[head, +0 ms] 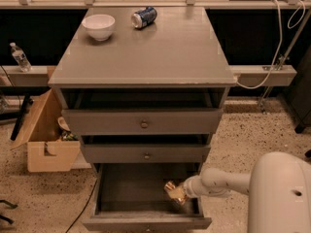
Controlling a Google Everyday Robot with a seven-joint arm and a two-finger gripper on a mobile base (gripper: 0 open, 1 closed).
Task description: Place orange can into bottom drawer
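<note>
The bottom drawer (pixel 146 223) of the grey cabinet is pulled wide open, its dark inside showing. The orange can (pixel 174 191) is a small shiny gold-orange can held low inside the drawer at its right side, near the front. My gripper (pixel 181 192) reaches in from the right on a white arm and is opening to let go of the orange can. Whether the can touches the drawer floor cannot be told.
The two upper drawers (pixel 144 123) stand slightly open. On the cabinet top (pixel 146 52) sit a white bowl (pixel 98 26) and a blue-and-silver can (pixel 144 17) lying on its side. A cardboard box (pixel 43 140) stands at the left, a water bottle (pixel 19 57) on the ledge.
</note>
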